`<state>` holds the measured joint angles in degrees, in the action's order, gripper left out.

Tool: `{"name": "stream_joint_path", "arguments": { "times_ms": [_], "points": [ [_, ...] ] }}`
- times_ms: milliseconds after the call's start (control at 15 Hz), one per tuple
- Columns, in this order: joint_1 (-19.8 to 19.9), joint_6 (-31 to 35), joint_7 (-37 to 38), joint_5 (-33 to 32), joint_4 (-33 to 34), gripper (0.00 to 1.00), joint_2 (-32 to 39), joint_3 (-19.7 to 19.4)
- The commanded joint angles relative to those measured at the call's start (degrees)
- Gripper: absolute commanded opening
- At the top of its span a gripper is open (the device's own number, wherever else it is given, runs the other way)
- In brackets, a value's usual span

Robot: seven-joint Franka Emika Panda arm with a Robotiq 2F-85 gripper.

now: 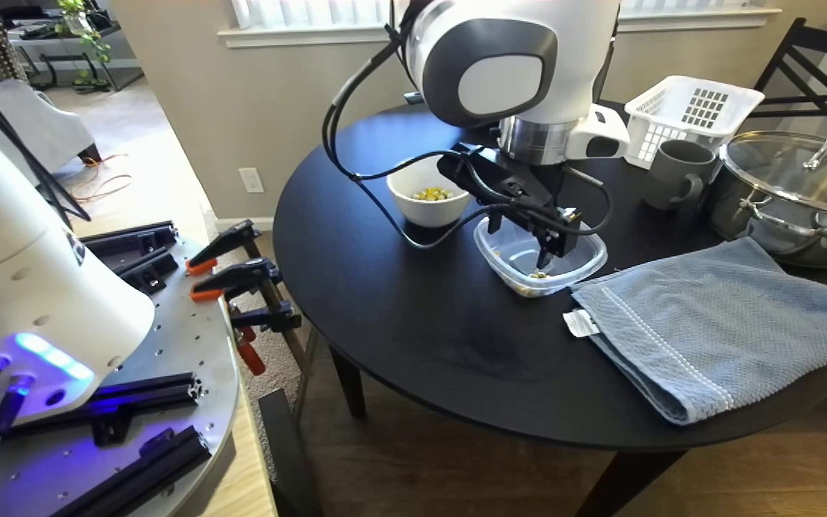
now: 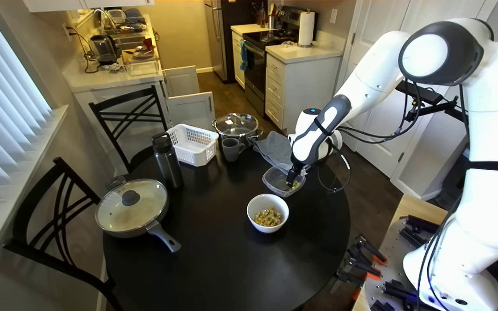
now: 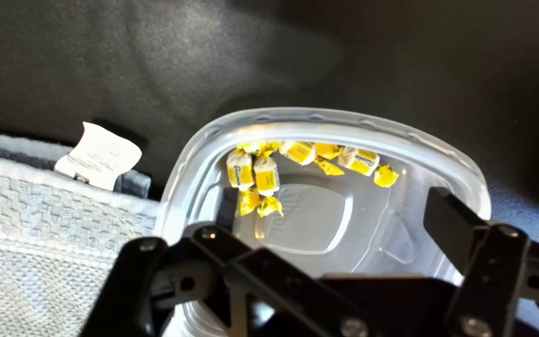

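My gripper [image 3: 335,206] stands open over a clear plastic container [image 3: 316,114], fingers wide apart, nothing between them. Several yellow-and-white wrapped candies [image 3: 266,177] lie in the container along its far side and far left corner in the wrist view. Nearest to them is the left finger [image 3: 226,206], beside a pair of candies; whether it touches them I cannot tell. The right finger [image 3: 449,224] is near the opposite wall. In both exterior views the fingertips reach down into the container [image 1: 578,271]. A white bowl [image 2: 257,219] holding more yellow candies stands beside it on the black table.
A folded grey-blue towel [image 1: 729,330] lies right beside the container. Further round the table are a grey mug [image 1: 678,176], lidded steel pot [image 1: 779,208], white basket [image 2: 193,147], steel bottle [image 2: 169,166] and lidded pan [image 2: 132,207]. Cables [image 1: 356,176] loop off the arm.
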<state>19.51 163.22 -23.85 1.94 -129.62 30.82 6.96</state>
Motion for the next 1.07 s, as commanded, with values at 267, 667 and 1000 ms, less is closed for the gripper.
{"name": "stream_joint_path", "arguments": {
  "times_ms": [267,667,1000],
  "points": [
    [-9.1,-0.4,9.4,-2.6,3.2,1.00,3.2,-7.2],
    [-11.2,-0.5,12.1,-2.9,4.9,1.00,6.5,-8.9],
    [-11.6,-0.5,12.1,-3.3,5.4,0.99,7.6,-9.5]
  ]
}}
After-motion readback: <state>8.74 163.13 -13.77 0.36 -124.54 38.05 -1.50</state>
